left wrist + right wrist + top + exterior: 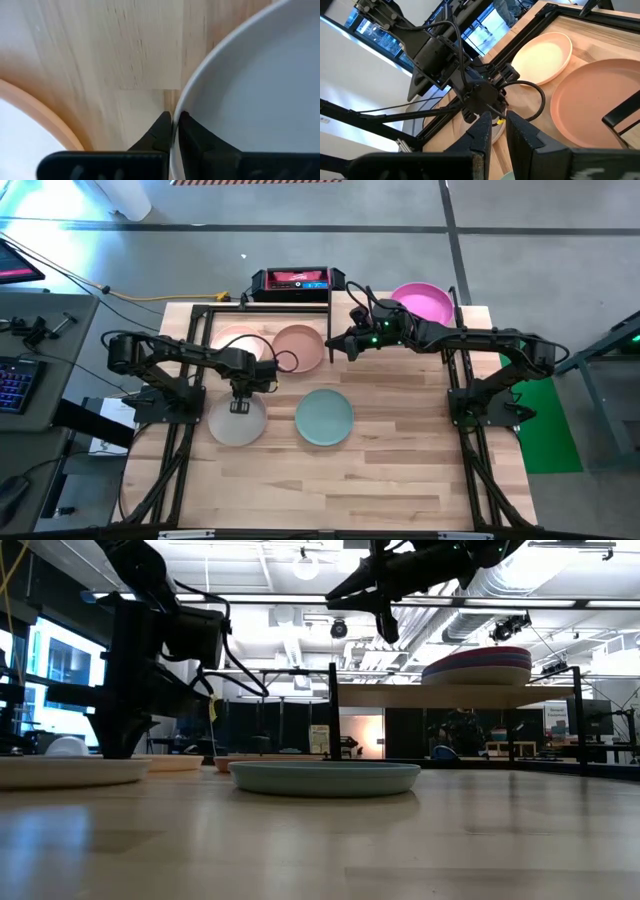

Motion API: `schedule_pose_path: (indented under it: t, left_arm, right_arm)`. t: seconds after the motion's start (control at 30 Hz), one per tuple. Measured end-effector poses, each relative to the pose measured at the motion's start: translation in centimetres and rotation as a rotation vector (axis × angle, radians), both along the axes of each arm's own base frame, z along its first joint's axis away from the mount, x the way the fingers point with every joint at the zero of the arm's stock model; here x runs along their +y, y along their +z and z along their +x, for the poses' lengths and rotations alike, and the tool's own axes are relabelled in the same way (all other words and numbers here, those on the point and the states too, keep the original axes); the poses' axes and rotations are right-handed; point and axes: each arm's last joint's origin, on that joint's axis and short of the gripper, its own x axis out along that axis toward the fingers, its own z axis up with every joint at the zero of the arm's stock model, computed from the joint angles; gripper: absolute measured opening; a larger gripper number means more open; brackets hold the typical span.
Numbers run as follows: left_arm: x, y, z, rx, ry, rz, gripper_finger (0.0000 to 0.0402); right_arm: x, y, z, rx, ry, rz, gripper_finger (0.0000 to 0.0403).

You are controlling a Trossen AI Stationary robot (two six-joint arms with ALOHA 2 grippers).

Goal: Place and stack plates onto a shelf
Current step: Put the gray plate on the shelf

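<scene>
My left gripper (240, 406) points down, shut on the rim of a cream plate (237, 423) that lies flat on the table near the left side. A teal-green plate (324, 417) lies to its right. Behind them lie a terracotta plate (297, 347) and a pale pink plate (236, 340). The shelf (460, 695) at the far right carries a stack of plates with a magenta one (422, 302) on top. My right gripper (335, 346) hangs in the air above the terracotta plate's right edge, its fingers a narrow gap apart with nothing between them. My left gripper (175, 125) pinches the cream plate's rim (183, 99) on the plate's far side, one finger inside the plate and one outside. The fingers come from above, pointing down. The plate lies flat with its bottom on the table.
The shelf's black legs (330, 315) stand beside the terracotta plate. A black device (296, 280) sits at the table's far edge. Bare wood (330, 490) stretches along the near half of the table.
</scene>
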Motion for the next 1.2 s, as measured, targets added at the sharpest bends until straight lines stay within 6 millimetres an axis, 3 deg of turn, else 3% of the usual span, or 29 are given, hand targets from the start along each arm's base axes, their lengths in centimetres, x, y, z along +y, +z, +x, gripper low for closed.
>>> schedule_pose_path:
  t: [0.2, 0.63, 0.87, 1.2]
  left_arm:
    - [0.0, 0.8, 0.2, -0.008, 0.03, -0.002, 0.0003]
    - [0.6, 5.9, 3.0, -0.154, 0.089, 0.034, 0.0]
    - [1.0, 9.7, 4.3, -0.198, 0.097, 0.08, 0.0]
    - [1.8, 16.4, 6.3, -0.391, 0.137, 0.192, 0.0]
  right_arm:
    - [0.1, 0.4, -0.2, -0.012, -0.001, 0.0, 0.0037]
    - [0.9, 3.7, -2.5, -0.116, 0.008, -0.063, 0.0037]
    - [1.4, 5.6, -4.2, -0.174, 0.018, -0.134, 0.0037]
    - [1.7, 6.2, -5.3, -0.164, 0.012, -0.168, 0.0037]
